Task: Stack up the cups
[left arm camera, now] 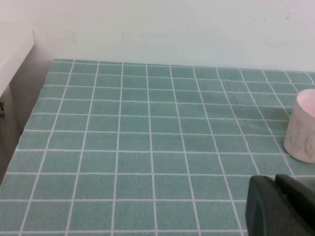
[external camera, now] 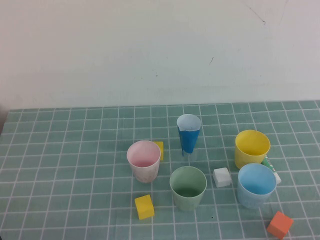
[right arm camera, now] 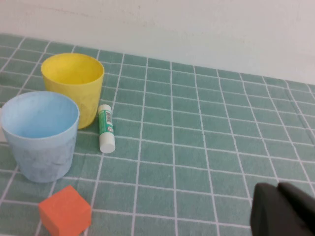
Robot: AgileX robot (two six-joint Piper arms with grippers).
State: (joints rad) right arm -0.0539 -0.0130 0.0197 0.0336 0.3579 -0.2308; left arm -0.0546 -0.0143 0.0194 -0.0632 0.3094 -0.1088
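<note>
Plastic tumblers, four, all upright, mouths open, none nested yet: pink cup (external camera: 144,160) left of centre; pale green cup (external camera: 188,187) near centre; light blue cup (external camera: 256,185) near right; yellow cup (external camera: 252,148) just behind it. Standing apart, each judged free for lifting.
Clutter: dark blue cone cup (external camera: 188,134) far centre; two yellow blocks (external camera: 144,206), white block (external camera: 222,177), orange block (external camera: 279,224), glue stick (right arm camera: 106,128) beside the yellow cup.
Left gripper (left arm camera: 281,204): closed, empty, off to the left of the pink cup, open mat (left arm camera: 123,147) between them.
Right gripper (right arm camera: 285,209): closed, empty, right of the blue and yellow cups, clear mat around.
</note>
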